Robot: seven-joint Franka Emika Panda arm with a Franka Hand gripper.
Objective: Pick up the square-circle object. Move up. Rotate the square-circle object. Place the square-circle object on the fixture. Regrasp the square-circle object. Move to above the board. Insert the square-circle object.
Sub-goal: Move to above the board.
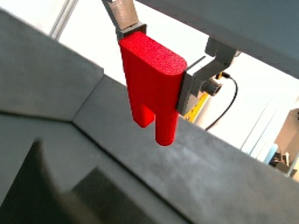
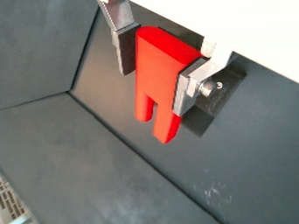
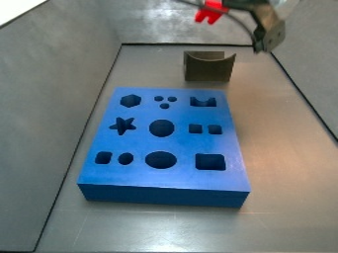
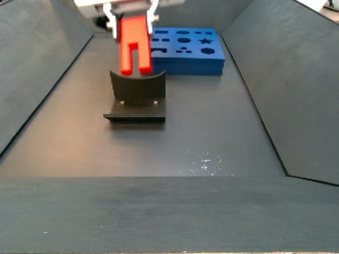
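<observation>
**Red block held aloft over the fixture**

The gripper (image 2: 158, 61) is clamped on the square-circle object (image 2: 158, 83), its 2 flat silver fingers (image 2: 118, 39) pressed against opposite faces of the bright red piece. In both wrist views the block hangs below the fingers with its 2-lobed end pointing down toward the dark floor, the lobes split by a narrow slot and one reaching lower than its neighbour. The same grasp shows in a wrist view (image 1: 158, 74), where the second finger is partly masked by the red block itself.

In a side view the gripper (image 4: 130, 12) is cut off by the frame's upper edge, and the red piece (image 4: 133, 50) hangs upright in line with the fixture (image 4: 137, 94); whether its lower end touches the fixture cannot be told from this angle. In a side view from the opposite end, only a red scrap of the piece (image 3: 209, 14) is visible at the upper edge, well above the fixture (image 3: 209, 66), and the gripper (image 3: 238, 10) is blurred and mostly out of frame.

The board (image 3: 165, 138) lies flat near the fixture, its star, hexagon, round and square holes all open. It appears again behind the fixture (image 4: 188, 50).

No brand, label or legible writing shows in any view.
</observation>
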